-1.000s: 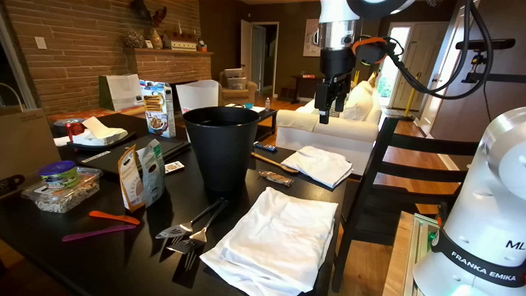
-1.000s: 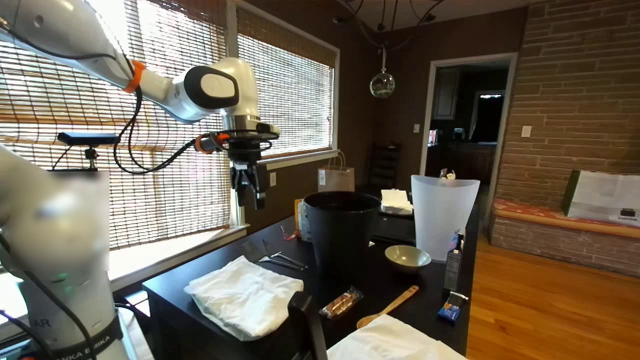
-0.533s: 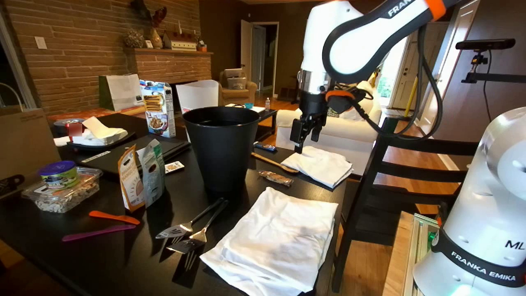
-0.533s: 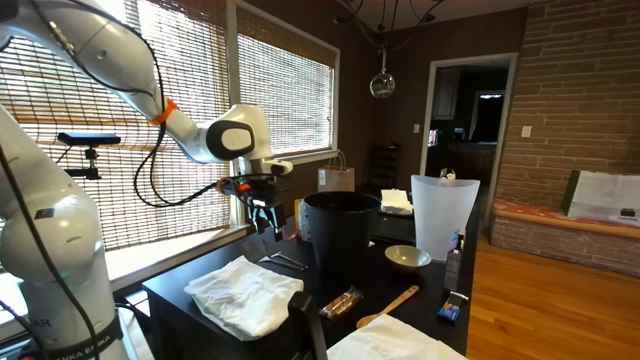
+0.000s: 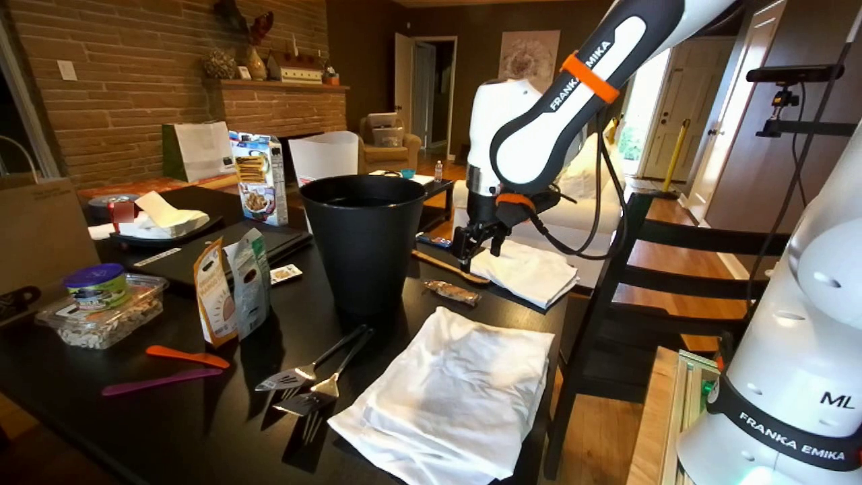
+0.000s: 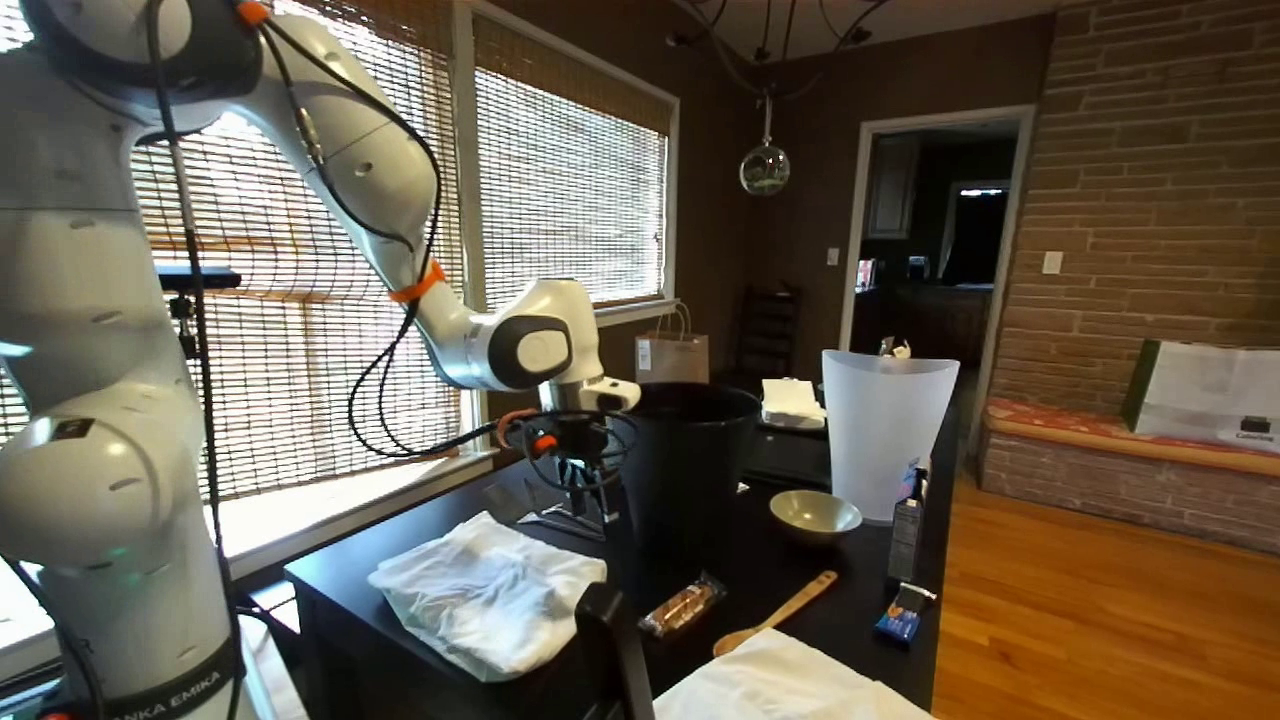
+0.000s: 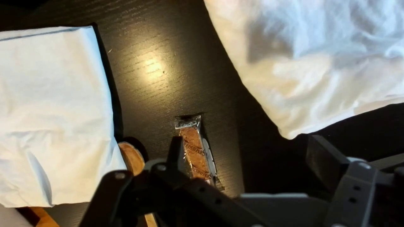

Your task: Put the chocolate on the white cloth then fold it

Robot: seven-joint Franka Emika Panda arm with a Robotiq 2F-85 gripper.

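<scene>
The chocolate, a brown wrapped bar, lies on the dark table in both exterior views and in the wrist view. The white cloth, large and wrinkled, lies folded flat near the table's edge in both exterior views; part of it shows in the wrist view. My gripper is open and empty. It hovers above the table, also seen in both exterior views. In the wrist view the bar appears beside the left finger, which hides part of it.
A tall black bin stands close to the chocolate and gripper. A wooden spoon and a smaller folded white cloth lie near the bar. Metal spatulas lie beside the white cloth. A black chair stands at the table's edge.
The arm has reached out and my open gripper has come down from high above towards the table near the chocolate and the bin. The objects on the table have not moved.
</scene>
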